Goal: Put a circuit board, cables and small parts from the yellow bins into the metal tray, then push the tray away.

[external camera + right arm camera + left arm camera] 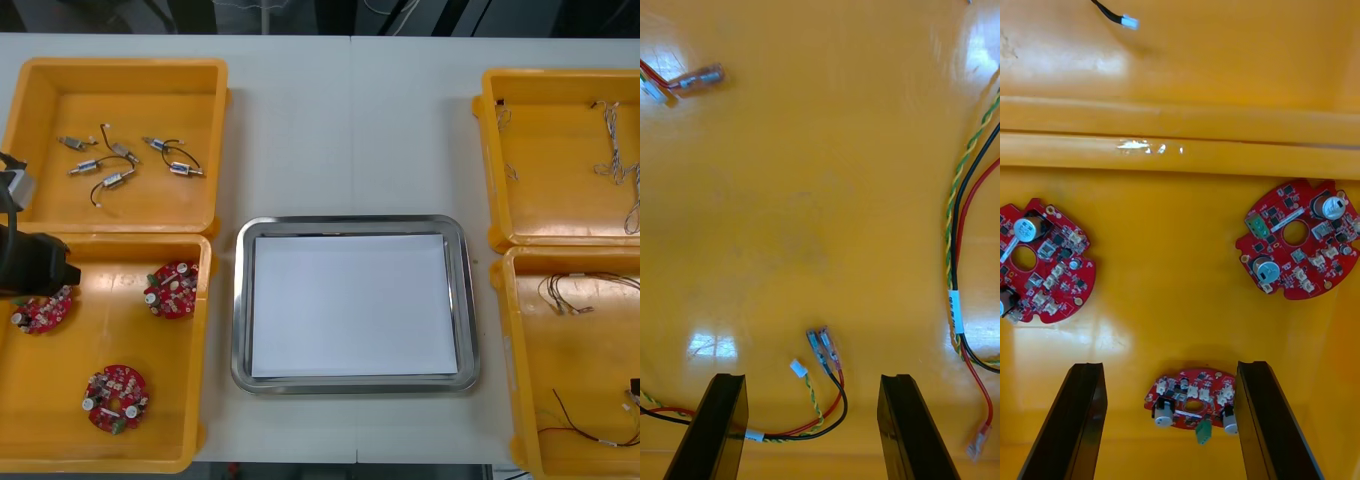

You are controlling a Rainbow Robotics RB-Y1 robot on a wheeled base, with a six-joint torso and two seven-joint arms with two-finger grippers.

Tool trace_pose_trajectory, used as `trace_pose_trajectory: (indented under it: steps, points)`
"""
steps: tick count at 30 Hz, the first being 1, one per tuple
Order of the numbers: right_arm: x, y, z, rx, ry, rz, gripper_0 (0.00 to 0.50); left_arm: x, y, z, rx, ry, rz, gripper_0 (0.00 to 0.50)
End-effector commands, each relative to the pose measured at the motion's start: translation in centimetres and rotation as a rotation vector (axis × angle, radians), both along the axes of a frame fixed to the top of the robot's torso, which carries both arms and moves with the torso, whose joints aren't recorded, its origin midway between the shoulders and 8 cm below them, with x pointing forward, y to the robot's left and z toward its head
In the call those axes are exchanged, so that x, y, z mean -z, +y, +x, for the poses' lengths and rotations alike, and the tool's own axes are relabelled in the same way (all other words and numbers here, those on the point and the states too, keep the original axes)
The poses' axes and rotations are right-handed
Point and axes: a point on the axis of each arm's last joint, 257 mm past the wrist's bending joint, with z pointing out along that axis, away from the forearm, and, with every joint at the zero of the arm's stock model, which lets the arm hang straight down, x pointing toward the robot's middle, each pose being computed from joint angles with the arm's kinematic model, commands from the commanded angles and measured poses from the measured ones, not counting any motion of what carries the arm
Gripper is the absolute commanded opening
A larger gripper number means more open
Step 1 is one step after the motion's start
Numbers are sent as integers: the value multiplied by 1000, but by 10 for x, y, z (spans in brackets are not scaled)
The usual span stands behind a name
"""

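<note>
**Left end effector** (1171, 367): fingers spread, holding nothing, over your near-left yellow bin (40, 400). Three round red circuit boards (116, 397) lie in that bin. In the left wrist view, one shows between the fingers.

**Right end effector** (812, 377): fingers apart, empty, low over the near-right yellow bin (527, 330). You will find the ends of a red, yellow and black cable (823, 349) between them.

**Metal tray** (240, 300): mid-tabletop (300, 120), white inside, between the bins.

**Far-left bin** (30, 90): small metal parts (120, 160).

**Far-right bin** (550, 150): twisted cables (612, 140).

A light table (350, 120) bears four yellow bins (120, 65) flanking a metal tray (241, 300).
</note>
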Motion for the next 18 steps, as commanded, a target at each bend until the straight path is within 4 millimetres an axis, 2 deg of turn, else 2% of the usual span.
trace_pose_trajectory:
  steps: [1,8,18]
  points:
    - [23,1,-12,-8,22,-1,500,13,-8,-19,55,-10,4,500]
    - [32,4,-4,0,-5,14,500,27,-14,-39,69,-15,-6,500]
    - [45,9,-10,14,6,25,500,52,-13,-69,82,12,-4,500]
